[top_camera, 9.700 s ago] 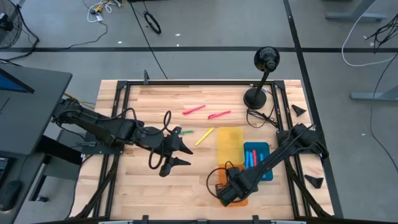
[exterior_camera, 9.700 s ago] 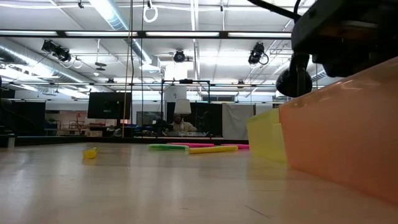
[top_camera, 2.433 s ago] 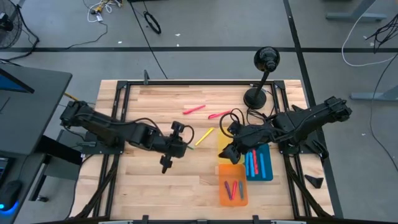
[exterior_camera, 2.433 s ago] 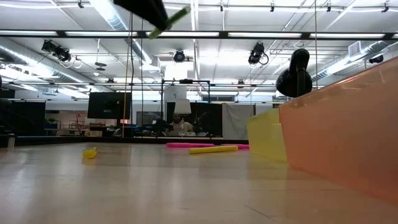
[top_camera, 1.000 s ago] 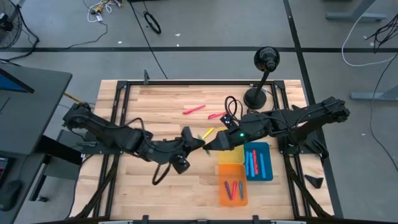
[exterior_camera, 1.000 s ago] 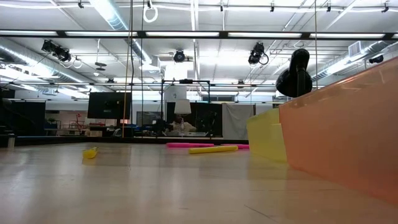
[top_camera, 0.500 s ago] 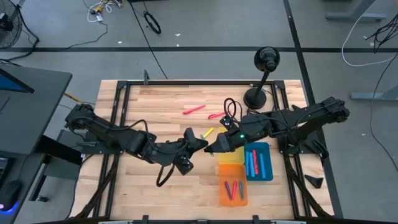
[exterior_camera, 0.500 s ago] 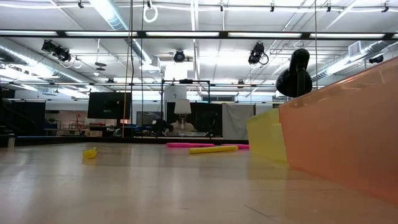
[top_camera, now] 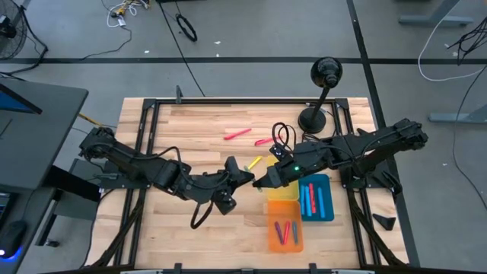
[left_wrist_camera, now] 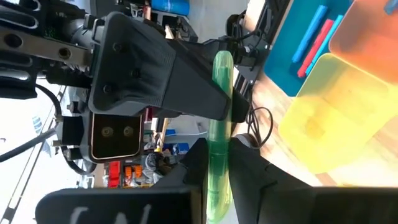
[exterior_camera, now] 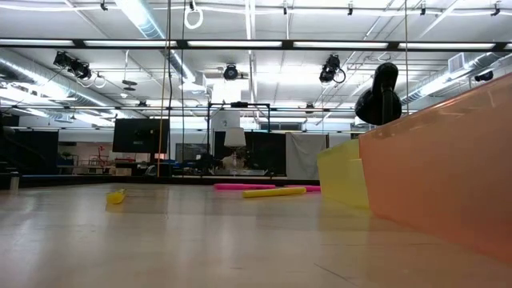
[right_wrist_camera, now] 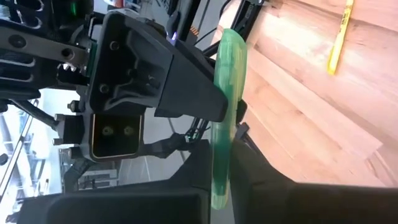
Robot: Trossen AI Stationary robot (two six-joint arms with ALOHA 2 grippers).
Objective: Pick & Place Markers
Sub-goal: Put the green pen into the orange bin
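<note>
Green, the marker (left_wrist_camera: 219,143) stands lengthwise between both sets of jaws at once: the left gripper (top_camera: 245,178) clenches one end, the right gripper (top_camera: 259,183) clenches the other, tip to tip above the wood. Beyond the left jaws lie the yellow tray (top_camera: 281,192) and the blue tray (top_camera: 324,211) with blue and red markers (top_camera: 307,199), and beyond the right jaws a yellow marker (right_wrist_camera: 339,38) on the table (top_camera: 190,122).
</note>
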